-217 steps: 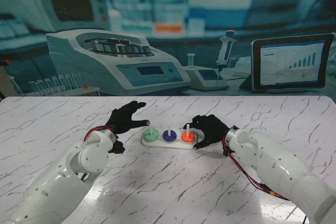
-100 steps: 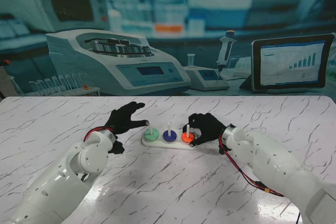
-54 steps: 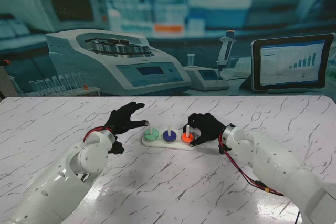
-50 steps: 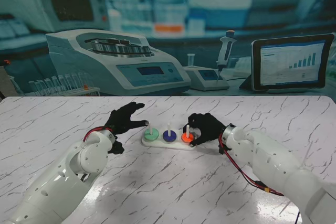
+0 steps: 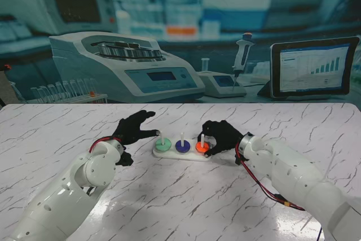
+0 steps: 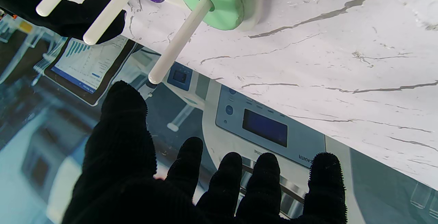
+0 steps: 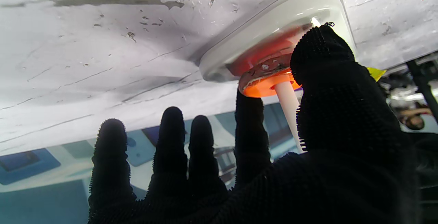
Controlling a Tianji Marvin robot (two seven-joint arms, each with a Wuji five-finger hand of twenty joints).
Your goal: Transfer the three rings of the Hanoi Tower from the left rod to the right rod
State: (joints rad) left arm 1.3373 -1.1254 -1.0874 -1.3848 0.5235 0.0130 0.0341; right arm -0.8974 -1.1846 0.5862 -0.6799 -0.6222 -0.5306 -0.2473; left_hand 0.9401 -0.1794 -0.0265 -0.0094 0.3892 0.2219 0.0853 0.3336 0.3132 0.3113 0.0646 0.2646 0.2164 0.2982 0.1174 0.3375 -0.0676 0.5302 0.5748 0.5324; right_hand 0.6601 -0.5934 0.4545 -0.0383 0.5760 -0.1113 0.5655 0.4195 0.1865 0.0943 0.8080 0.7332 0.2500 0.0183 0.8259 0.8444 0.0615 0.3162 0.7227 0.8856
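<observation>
A white base carries three white rods. The green ring lies on the left rod, the purple ring on the middle one and the orange ring on the right one. My right hand is at the right rod. In the right wrist view its thumb and index finger pinch the orange ring, held slightly off the base. My left hand hovers open just left of the green ring, fingers spread and touching nothing.
Behind the table's far edge a printed backdrop shows a large lab machine, a test-tube rack, a small device with a pipette and a tablet. Bare marble table lies between the base and me.
My right hand moved in slightly at the right rod and closed thumb and index finger on the orange ring. My left hand has held still.
</observation>
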